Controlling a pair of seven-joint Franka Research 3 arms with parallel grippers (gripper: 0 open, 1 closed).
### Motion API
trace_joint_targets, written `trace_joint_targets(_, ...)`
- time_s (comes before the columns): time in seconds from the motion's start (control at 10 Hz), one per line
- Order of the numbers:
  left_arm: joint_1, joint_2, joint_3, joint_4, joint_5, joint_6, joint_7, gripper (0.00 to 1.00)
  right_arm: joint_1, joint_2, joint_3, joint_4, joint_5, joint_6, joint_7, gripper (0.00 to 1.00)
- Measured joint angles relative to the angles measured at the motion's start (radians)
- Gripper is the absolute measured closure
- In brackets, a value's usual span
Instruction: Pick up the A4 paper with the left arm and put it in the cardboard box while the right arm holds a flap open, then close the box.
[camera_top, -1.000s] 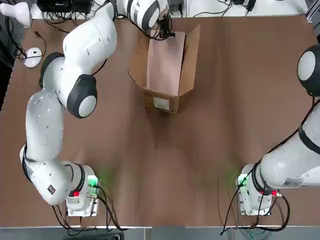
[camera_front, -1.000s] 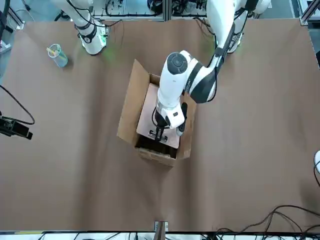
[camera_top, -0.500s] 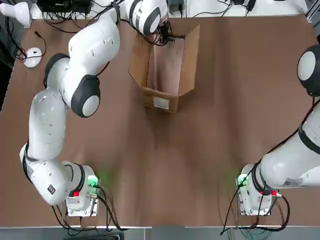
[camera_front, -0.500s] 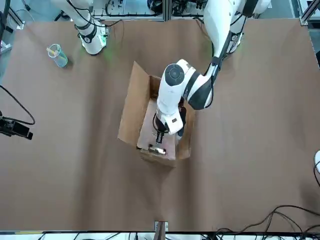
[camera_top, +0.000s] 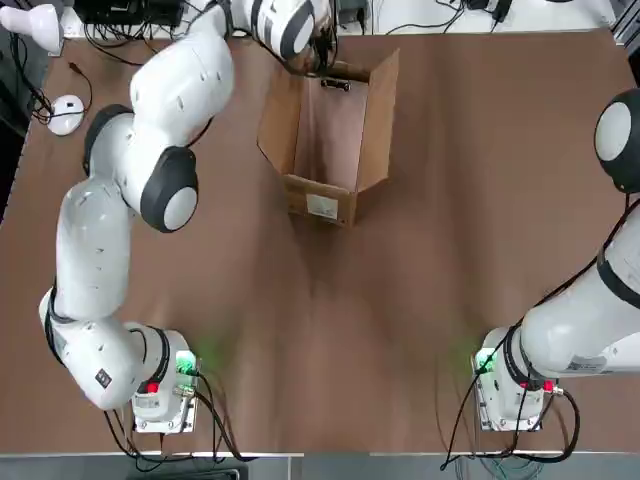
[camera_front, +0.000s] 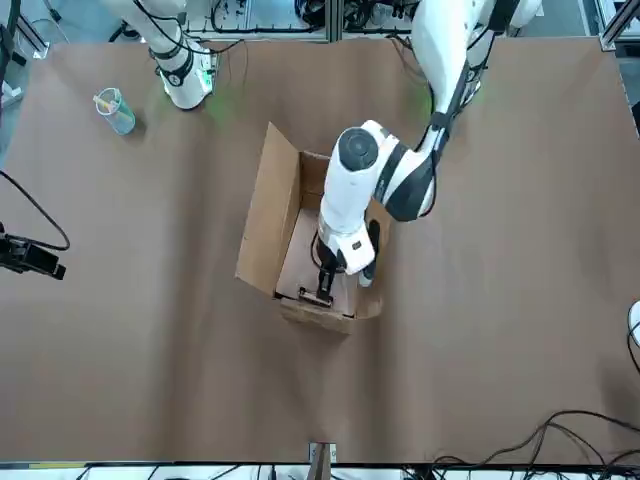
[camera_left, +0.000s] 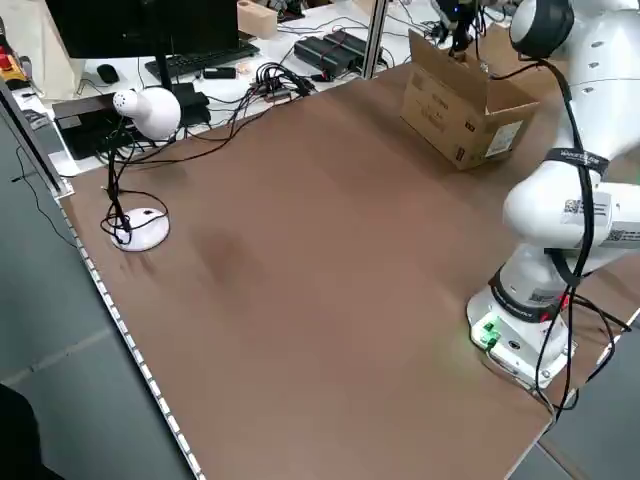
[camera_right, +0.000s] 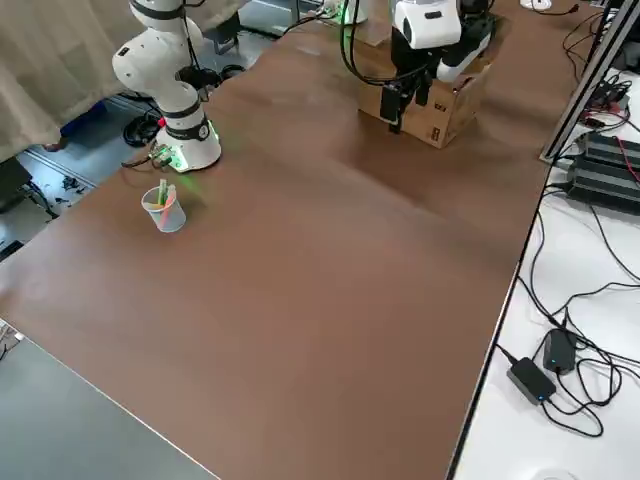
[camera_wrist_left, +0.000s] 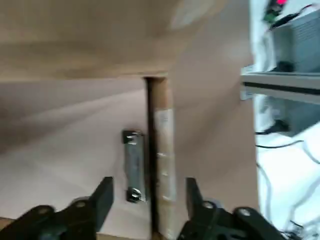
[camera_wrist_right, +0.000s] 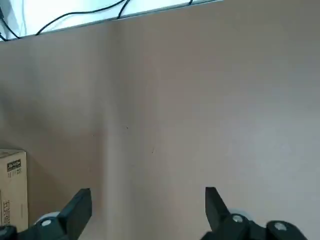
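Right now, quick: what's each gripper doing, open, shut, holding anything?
Left gripper: open, holding nothing, above the silver clip of the pale pinkish A4 paper lying in the brown cardboard box.
Right gripper: open, empty, over bare tabletop.

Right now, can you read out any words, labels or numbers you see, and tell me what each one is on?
White label on the cardboard box: printed, too small to read.
Print on the box's side in the right wrist view: blurred, unreadable.
Sticker on the left arm: too small to read.
No other text is legible.

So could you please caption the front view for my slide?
Left gripper open above the A4 paper inside the cardboard box.
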Motion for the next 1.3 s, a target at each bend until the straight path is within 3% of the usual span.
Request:
trace_joint_targets(0.2,0.009,-0.104,0.009,0.010,0.000,-0.107,0.005,0.01,0.003,0.000,0.006,-0.004,0.004,-0.002,0.000,0.00)
trace_joint_targets(0.3,0.035,-0.158,0.012,0.011,0.000,-0.173,0.006,0.00,0.006,0.000,0.010,-0.012,0.026,-0.008,0.000,0.00)
trace_joint_targets(0.5,0.171,-0.247,0.012,0.010,-0.063,-0.313,0.149,0.07,0.007,0.001,0.012,-0.060,0.122,-0.041,-0.002,0.00)
trace_joint_targets(0.6,0.269,-0.275,0.013,0.006,-0.135,-0.398,0.296,0.12,0.008,0.002,0.013,-0.095,0.176,-0.056,-0.004,0.00)
trace_joint_targets(0.8,0.438,-0.281,0.011,-0.025,-0.250,-0.489,0.543,0.46,0.008,0.003,0.014,-0.180,0.288,-0.077,-0.027,0.01)
trace_joint_targets(1.1,0.433,-0.188,-0.004,-0.099,-0.387,-0.466,0.603,0.89,0.011,0.004,0.016,-0.308,0.428,-0.085,-0.051,0.13)
trace_joint_targets(1.2,0.414,-0.140,-0.007,-0.100,-0.432,-0.439,0.603,0.93,0.021,0.004,0.018,-0.337,0.460,-0.083,-0.051,0.24)
trace_joint_targets(1.3,0.404,-0.101,-0.020,-0.100,-0.459,-0.398,0.603,0.93,0.040,0.004,0.019,-0.362,0.491,-0.073,-0.051,0.27)
